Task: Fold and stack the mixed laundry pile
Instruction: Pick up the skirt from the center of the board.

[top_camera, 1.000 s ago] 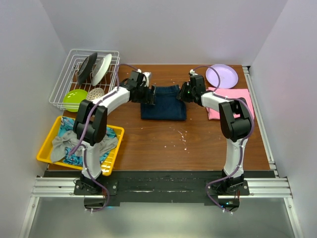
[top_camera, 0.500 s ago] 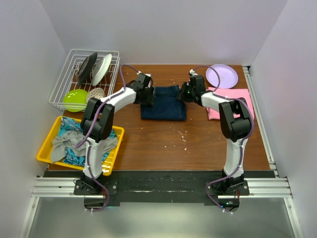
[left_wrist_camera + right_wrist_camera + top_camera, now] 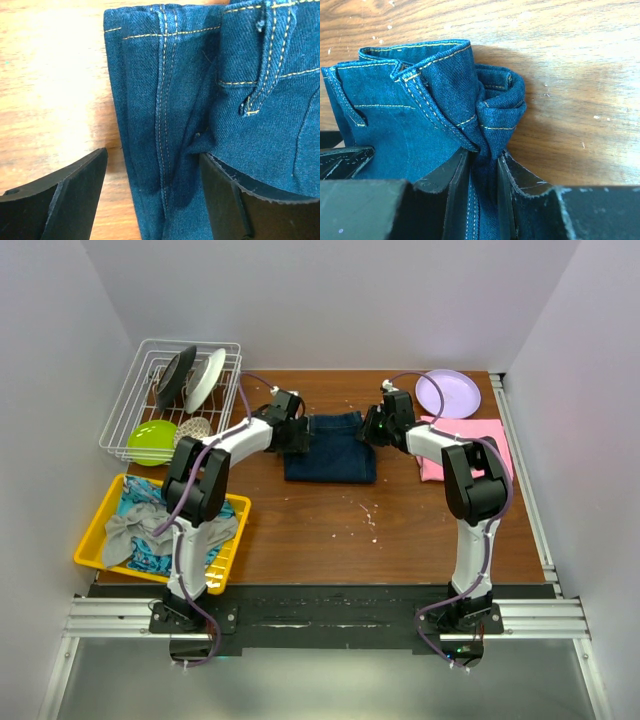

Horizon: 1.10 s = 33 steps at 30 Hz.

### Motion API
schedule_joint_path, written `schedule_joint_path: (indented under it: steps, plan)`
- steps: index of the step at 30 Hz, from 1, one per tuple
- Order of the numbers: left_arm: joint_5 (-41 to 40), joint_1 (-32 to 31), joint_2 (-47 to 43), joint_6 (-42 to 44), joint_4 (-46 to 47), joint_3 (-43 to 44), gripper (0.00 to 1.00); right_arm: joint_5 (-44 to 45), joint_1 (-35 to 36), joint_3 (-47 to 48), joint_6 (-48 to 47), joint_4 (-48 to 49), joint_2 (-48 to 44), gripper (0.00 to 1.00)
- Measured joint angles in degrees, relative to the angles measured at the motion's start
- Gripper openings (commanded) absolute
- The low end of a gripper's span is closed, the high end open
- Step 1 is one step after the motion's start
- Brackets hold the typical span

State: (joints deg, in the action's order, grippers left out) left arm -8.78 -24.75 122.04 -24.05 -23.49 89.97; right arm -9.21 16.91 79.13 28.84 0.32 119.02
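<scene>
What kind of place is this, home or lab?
Probably a lab test cell staged for chores: plain white walls box in a wooden table, an aluminium mounting rail edges it, and props include a wire dish rack, a yellow laundry tray and folded denim.

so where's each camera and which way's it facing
top external: above and behind the bases, looking down at the table; both arms reach the denim garment.
left wrist: on the left arm, looking down at the denim's edge; left pincer open astride it.
right wrist: on the right arm, facing a bunched denim fold, right pincer clamped on it.
shared: all see the denim garment.
</scene>
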Motion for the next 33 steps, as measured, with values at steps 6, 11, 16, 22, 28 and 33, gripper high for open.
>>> schedule_joint_path:
  steps: [6, 11, 16, 22, 28, 33]
  plan:
    - [6.21, 2.29, -1.33, -3.10, 6.21, -4.46, 0.41, -0.68, -0.07, 0.55, -0.02, -0.35, 0.48, 0.28]
    - [10.27, 3.52, -1.88, -6.51, 11.43, -7.85, 0.00, -0.81, -0.07, 1.55, -0.44, -1.68, 0.72, 0.23]
    - [11.96, 3.58, -3.37, -8.37, 15.13, -11.10, 0.00, 0.11, 0.00, 3.78, -1.68, -5.18, 1.05, 0.02]
    - [13.11, 1.73, -4.72, -11.37, 16.17, -12.76, 0.00, 4.85, 0.61, 7.85, -3.56, -12.66, 1.05, 0.00]
    - [14.25, -1.55, -7.54, -13.99, 15.82, -12.09, 0.00, 10.01, 0.85, 12.11, -5.42, -21.22, 1.01, 0.00]
    - [15.34, -4.15, -7.91, -14.53, 13.46, -6.49, 0.00, 14.80, 1.07, 14.97, -7.13, -27.91, 0.55, 0.00]
